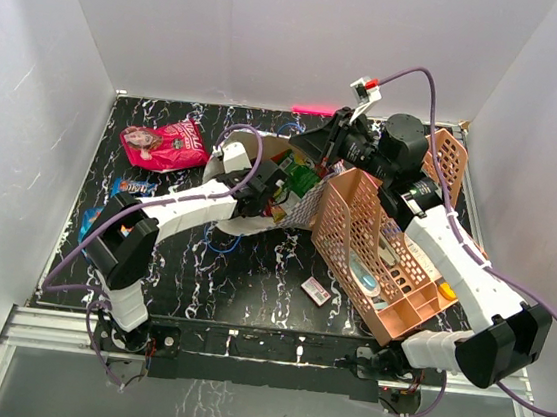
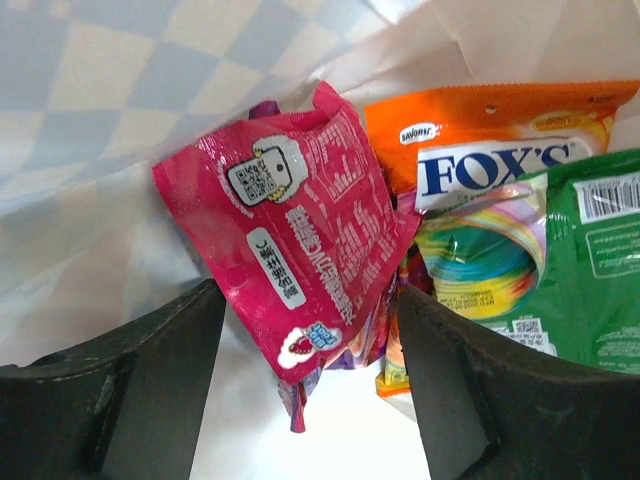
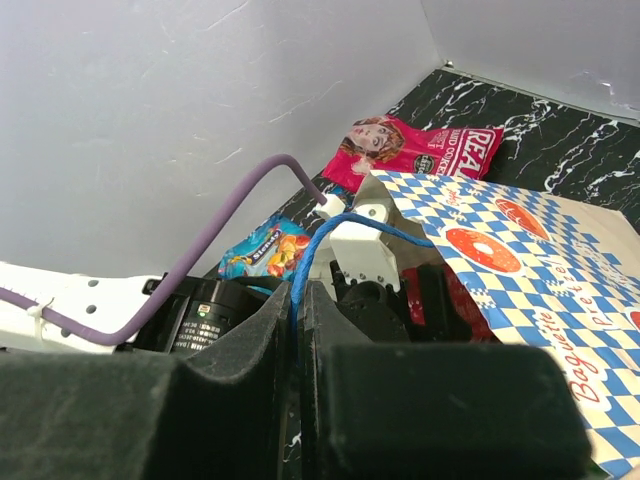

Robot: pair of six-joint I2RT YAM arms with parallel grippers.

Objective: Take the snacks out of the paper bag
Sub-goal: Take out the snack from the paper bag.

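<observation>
Currently, the pink packet (image 2: 300, 240) is lying between the released jaws of the left gripper (image 2: 310, 300); the right gripper (image 3: 298, 300) is clenching the cord (image 3: 308, 248) of the paper bag (image 3: 520, 270); white walls (image 1: 309, 31) are enclosing the marbled bench (image 1: 250, 286).

By the table's (image 1: 250, 286) left edge: one pink-red bag (image 1: 163, 145), two blue packs (image 1: 135, 188). One paper bag (image 3: 560, 300) — at least four packets (image 2: 300, 250) inside. One peach rack (image 1: 352, 227), one small box (image 1: 315, 291).

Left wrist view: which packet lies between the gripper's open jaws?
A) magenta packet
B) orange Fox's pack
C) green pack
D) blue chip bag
A: the magenta packet sits between the left gripper's spread jaws, inside the paper bag.
</observation>
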